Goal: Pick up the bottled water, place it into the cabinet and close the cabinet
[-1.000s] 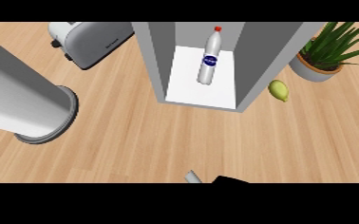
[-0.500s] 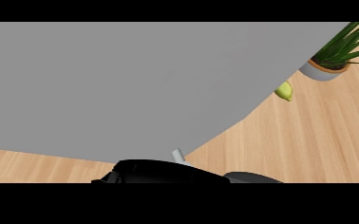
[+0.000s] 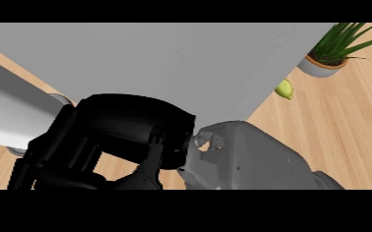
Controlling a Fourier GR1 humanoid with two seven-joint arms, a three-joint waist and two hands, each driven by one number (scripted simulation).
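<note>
A broad flat grey panel, the cabinet door (image 3: 167,64), fills most of the far half of the view from the left edge across to the right, where its slanted edge runs down toward the middle. It hides whatever lies behind it, so the bottled water cannot be seen but I saw it earlier inside the cabinet.

In the near left a large black hand (image 3: 123,137) rises close to the camera, with dark struts showing beneath it. Which hand it is, and whether its fingers are apart or together, cannot be told from this angle. Just right of it, touching or nearly so, a grey forearm (image 3: 251,159) comes in from the near edge, with a small metal joint at its far end near the black hand.

At the far left a pale grey cylinder (image 3: 25,120) slants across the wooden table (image 3: 327,128).

On the far right, a potted plant (image 3: 330,54) with long green leaves stands in a light grey pot on the table. Near it, just beside the door's slanted edge, lies a small yellow-green fruit (image 3: 286,89).
</note>
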